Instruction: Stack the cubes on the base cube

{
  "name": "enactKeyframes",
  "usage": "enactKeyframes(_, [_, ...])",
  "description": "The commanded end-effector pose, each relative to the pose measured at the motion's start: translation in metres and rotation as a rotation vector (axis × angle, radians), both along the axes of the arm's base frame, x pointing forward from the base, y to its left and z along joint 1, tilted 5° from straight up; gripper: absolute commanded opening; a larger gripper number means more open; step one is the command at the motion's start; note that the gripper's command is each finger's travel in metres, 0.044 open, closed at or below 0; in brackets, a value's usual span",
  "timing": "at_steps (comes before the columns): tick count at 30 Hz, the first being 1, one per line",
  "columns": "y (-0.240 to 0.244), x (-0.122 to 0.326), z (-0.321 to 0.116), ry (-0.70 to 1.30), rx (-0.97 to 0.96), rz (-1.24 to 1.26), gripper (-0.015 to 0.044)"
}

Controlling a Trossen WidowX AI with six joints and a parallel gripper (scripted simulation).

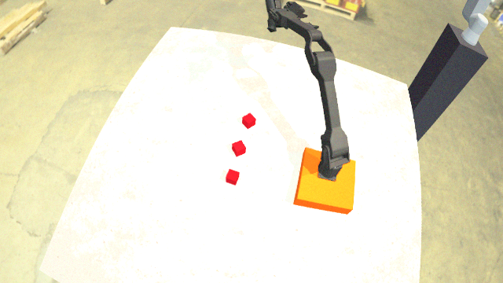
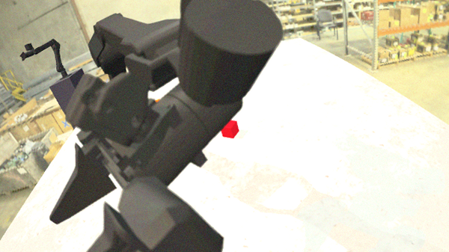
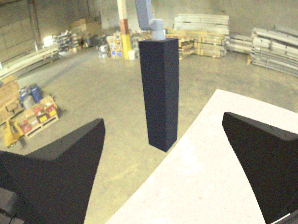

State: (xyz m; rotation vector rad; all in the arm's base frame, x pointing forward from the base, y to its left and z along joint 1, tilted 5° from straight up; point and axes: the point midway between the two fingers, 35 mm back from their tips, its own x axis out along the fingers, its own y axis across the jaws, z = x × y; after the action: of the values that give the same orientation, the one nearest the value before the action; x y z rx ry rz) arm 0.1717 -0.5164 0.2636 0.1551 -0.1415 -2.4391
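Note:
Three red cubes lie apart in a loose row on the white table in the top view: a far cube [image 1: 248,120], a middle cube [image 1: 239,148] and a near cube [image 1: 233,177]. They look alike, and I cannot tell which is the fixed base cube. None is stacked. One red cube [image 2: 230,129] shows in the exterior view; the arm hides that area's left side. My gripper [image 2: 68,241] [image 3: 165,121] is open, with nothing between its fingers. It is raised high at the table's far edge, well away from the cubes, which are out of the wrist view.
The arm's base stands on an orange block [image 1: 324,194], right of the cubes. The white table [image 1: 157,220] [image 2: 360,136] [image 3: 200,170] ends below the raised gripper. A dark pedestal [image 1: 448,75] [image 3: 160,95] with a pale device on top stands beyond the table's edge.

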Motion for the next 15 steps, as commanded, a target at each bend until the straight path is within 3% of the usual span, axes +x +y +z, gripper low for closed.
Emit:
enactKeyframes(1, [0.001, 0.002, -0.001, -0.001, 0.005, 0.009, 0.0374])
enactKeyframes(5, [0.023, 0.05, -0.012, -0.017, 0.116, 0.197, 0.0269])
enactKeyframes(15, [0.139, 0.163, -0.058, -0.046, 0.497, 0.708, 0.0265])
